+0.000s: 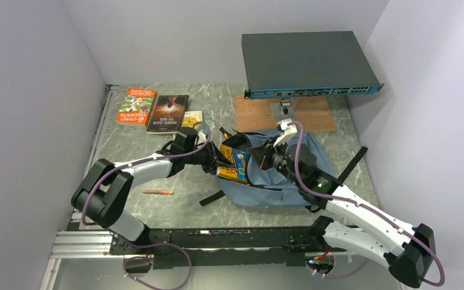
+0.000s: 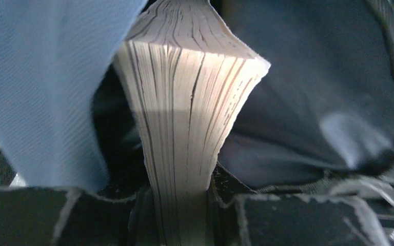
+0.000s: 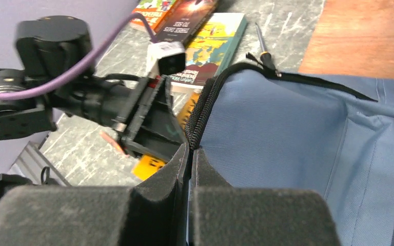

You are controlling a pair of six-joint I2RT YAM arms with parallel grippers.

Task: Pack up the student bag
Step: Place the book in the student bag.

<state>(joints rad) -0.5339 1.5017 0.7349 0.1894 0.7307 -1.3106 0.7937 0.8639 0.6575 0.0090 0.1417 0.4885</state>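
Top external view: student bag (image 1: 281, 181) flat on the desk (image 1: 175, 211), right of centre and somewhat closer to the near edge than the far one, mouth turned toward the left edge. At that mouth, left fingers (image 1: 220, 158) clamped on a thick paperback (image 1: 234, 164) with a yellow and blue cover, its other end poked into the opening. Over the bag's upper lip, right fingers (image 1: 266, 159) pressed together on the black zipper edge, lip raised above the paperback.

Left wrist view: page block of the paperback (image 2: 184, 128) standing on edge between the two dark fingers (image 2: 102, 215). Blue-grey outer fabric of the bag (image 2: 41, 82) to one side, dark lining on the other side and beyond.

Right wrist view: foam-padded fingers (image 3: 177, 169) shut tight, zipper trim of the bag (image 3: 297, 143) running in between them.

Elsewhere on the desk: orange book (image 1: 136, 106) and dark book (image 1: 167, 113) side by side at the far left corner, a third book (image 1: 192, 118) just beside them. Red pen (image 1: 157, 192) toward the near left. Wooden board (image 1: 314, 115) at the far edge behind the bag, grey box (image 1: 305, 60) raised on a stand over it.
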